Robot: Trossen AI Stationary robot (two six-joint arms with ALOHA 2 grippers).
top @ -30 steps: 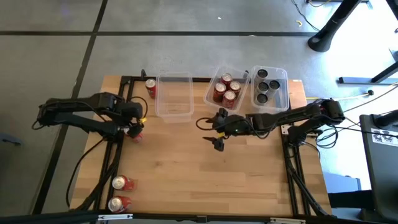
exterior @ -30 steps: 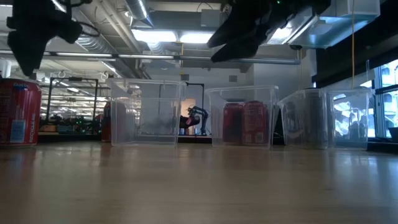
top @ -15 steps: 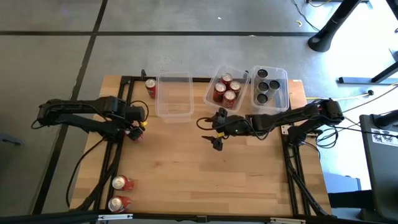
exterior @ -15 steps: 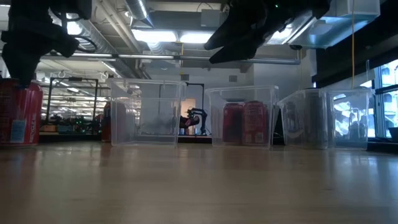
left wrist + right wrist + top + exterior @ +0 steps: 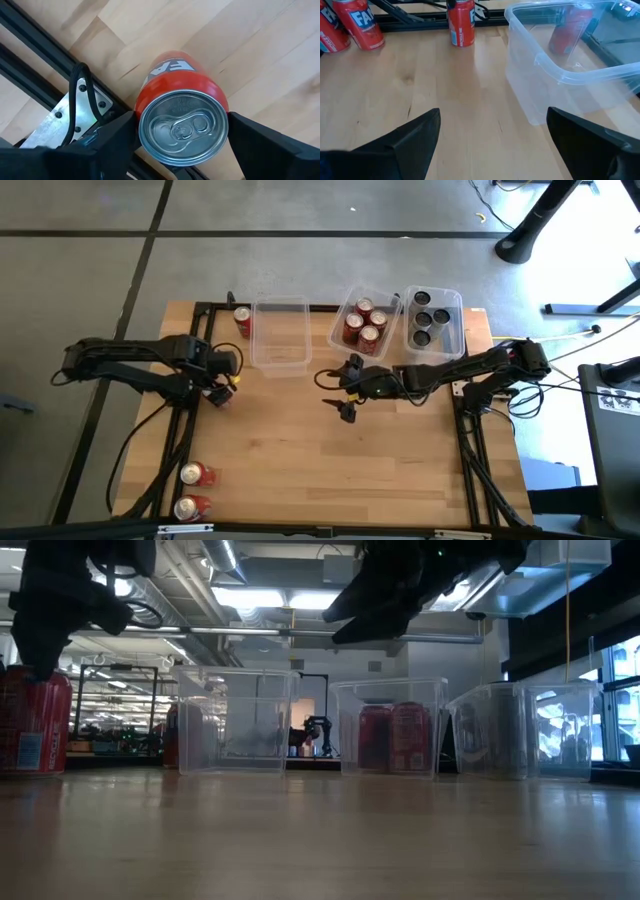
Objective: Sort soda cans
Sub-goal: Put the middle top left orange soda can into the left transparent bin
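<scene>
Red can [image 5: 181, 122] first: I see my left gripper [image 5: 180, 145] straddling it at the table's left edge, a finger [image 5: 107, 145] on each side, right at the can's rim (contact I cannot tell for sure). Nearer me from that gripper stand two more red cans [image 5: 193, 490]. Beyond it is an empty clear bin [image 5: 279, 335] with another red can [image 5: 242, 321] beside. My right gripper [image 5: 347, 390] hangs spread over mid-table, holding nothing; past it sit the bin of red cans [image 5: 365, 323] and the bin of black cans [image 5: 433, 319].
</scene>
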